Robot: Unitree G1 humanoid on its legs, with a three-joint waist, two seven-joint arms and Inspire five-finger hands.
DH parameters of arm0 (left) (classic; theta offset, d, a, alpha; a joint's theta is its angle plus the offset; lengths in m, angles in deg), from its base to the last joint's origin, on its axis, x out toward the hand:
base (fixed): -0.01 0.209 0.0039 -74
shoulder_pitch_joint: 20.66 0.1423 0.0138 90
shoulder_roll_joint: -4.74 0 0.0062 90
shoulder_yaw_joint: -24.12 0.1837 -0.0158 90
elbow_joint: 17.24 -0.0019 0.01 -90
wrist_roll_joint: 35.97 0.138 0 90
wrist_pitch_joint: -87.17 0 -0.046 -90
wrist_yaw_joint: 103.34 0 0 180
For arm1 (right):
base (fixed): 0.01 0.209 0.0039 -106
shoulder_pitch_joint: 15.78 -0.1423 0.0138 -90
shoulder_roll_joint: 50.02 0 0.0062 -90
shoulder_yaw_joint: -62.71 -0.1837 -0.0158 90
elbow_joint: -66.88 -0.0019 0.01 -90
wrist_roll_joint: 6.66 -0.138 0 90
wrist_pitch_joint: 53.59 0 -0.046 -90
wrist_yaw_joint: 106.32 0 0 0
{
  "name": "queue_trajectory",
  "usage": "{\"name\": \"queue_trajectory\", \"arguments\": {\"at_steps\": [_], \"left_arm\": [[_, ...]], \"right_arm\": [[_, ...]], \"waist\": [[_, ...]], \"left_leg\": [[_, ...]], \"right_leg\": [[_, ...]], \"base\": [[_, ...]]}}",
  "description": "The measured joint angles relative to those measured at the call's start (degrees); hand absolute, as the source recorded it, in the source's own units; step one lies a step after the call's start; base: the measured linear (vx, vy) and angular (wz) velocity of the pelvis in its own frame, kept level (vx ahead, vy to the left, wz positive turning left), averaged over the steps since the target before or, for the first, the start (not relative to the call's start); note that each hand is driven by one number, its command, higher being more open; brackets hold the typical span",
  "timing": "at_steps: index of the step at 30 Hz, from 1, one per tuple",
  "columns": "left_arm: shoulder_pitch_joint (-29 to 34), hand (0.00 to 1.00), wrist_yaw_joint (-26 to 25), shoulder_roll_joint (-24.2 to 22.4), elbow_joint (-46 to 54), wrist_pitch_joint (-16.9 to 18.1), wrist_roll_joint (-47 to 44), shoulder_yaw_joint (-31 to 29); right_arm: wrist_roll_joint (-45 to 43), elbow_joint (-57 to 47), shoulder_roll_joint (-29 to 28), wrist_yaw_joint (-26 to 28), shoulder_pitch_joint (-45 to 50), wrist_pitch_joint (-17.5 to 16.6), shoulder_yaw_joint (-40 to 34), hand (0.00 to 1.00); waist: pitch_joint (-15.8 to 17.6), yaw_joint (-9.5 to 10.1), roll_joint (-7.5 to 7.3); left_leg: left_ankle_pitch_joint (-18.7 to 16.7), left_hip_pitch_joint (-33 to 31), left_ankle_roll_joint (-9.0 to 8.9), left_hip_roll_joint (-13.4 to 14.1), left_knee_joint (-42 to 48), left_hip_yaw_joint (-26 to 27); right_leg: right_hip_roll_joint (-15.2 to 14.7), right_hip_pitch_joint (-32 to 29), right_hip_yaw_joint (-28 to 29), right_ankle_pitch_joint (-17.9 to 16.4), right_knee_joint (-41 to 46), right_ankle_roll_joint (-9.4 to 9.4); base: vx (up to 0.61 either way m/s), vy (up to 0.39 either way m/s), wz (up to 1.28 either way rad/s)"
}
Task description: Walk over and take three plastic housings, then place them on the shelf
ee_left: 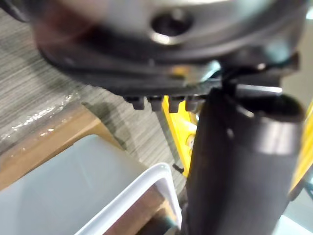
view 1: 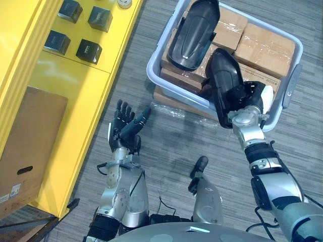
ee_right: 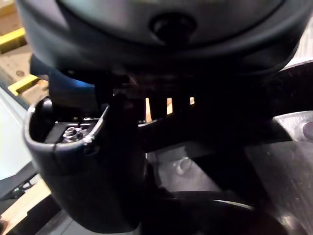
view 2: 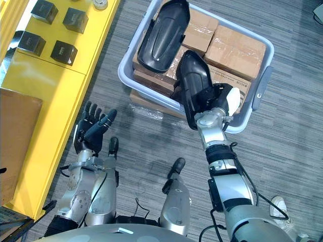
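Observation:
Two black plastic housings are at a pale blue bin (view 1: 151, 72) packed with cardboard boxes. One housing (view 1: 194, 33) lies across the boxes at the bin's far left. The other housing (view 1: 224, 83) stands tilted over the bin's near edge, and my right hand (view 1: 255, 98), with its white back cover, is shut on its lower end. My left hand (view 1: 126, 126) hovers over the floor left of the bin, fingers straight and holding nothing. In the left wrist view the bin's rim (ee_left: 132, 196) shows past that hand (ee_left: 239, 166).
A yellow shelf (view 1: 75, 85) runs along the left, with several small black boxes (view 1: 88, 50) on its top. A brown cardboard box (view 1: 25, 146) stands in its lower part. The bin rests on flat cardboard (view 1: 171, 103) on grey striped floor.

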Motion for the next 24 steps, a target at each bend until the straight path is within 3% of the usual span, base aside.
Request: {"name": "queue_trajectory", "arguments": {"at_steps": [7,10,14,17,20,21,24], "left_arm": [[1.7,1.0,3.6,-0.1,0.1,1.6,-0.5,-0.5],[3.3,1.0,4.3,-0.1,1.4,1.6,-0.5,-0.4],[4.6,1.0,5.3,0.0,7.3,1.5,-0.4,-0.1],[3.4,1.0,8.3,0.0,11.4,1.2,-1.9,-1.0],[0.3,1.0,10.1,0.3,13.2,-2.9,-2.1,-1.5],[-0.8,1.0,10.8,0.3,13.2,-6.9,-2.4,-1.1],[-1.2,1.0,11.4,0.4,13.0,-11.4,-2.7,0.8]], "right_arm": [[-2.2,4.5,4.4,-0.2,-4.5,-1.3,-0.6,0.0],[-2.0,3.7,4.8,-0.2,-4.2,-2.0,-1.6,0.0],[-0.8,-6.4,4.8,-0.7,-0.3,-2.4,-4.0,0.0],[3.9,-15.4,4.8,-2.4,3.7,-5.3,-4.4,0.0],[10.4,-21.1,4.3,-2.7,6.3,-8.2,-4.5,0.0],[13.8,-22.5,2.7,-2.6,8.2,-8.8,-4.4,0.0],[16.5,-22.6,0.3,-2.5,10.6,-9.3,-3.9,0.0]], "waist": [[0.9,0.51,1.79],[0.9,0.48,1.85],[0.9,0.31,1.87],[0.7,-0.58,1.92],[-0.6,-1.44,2.05],[-2.7,-1.71,1.9],[-5.4,-2.69,1.87]], "left_leg": [[0.6,-0.4,0.69,-1.0,-0.3,-0.6],[0.9,-0.5,0.45,-1.2,-0.3,-0.6],[1.1,0.7,0.45,-1.2,-0.3,-0.4],[0.9,2.7,0.35,-1.3,-0.3,-0.1],[0.5,3.7,0.24,-1.2,-0.4,0.7],[0.3,4.2,0.2,-1.1,-0.4,1.3],[0.1,4.9,0.14,-1.1,-0.4,1.7]], "right_leg": [[-1.1,-0.2,-0.3,0.3,0.3,0.58],[-1.2,-0.2,-0.4,0.6,0.2,0.86],[-1.3,0.8,-0.3,0.7,0.2,0.88],[-1.3,2.8,-0.5,0.7,0.2,0.89],[-1.3,3.2,-0.1,0.6,0.1,0.84],[-1.3,3.3,0.3,0.6,-0.2,0.8],[-1.2,4.2,0.3,0.7,-1.1,0.85]], "base": [[-0.06,-0.005,0.05],[-0.01,0.0,0.01],[0.01,-0.007,-0.01],[0.0,0.0,0.0],[-0.02,-0.008,-0.13],[-0.02,-0.014,-0.14],[0.01,-0.018,-0.1]]}}
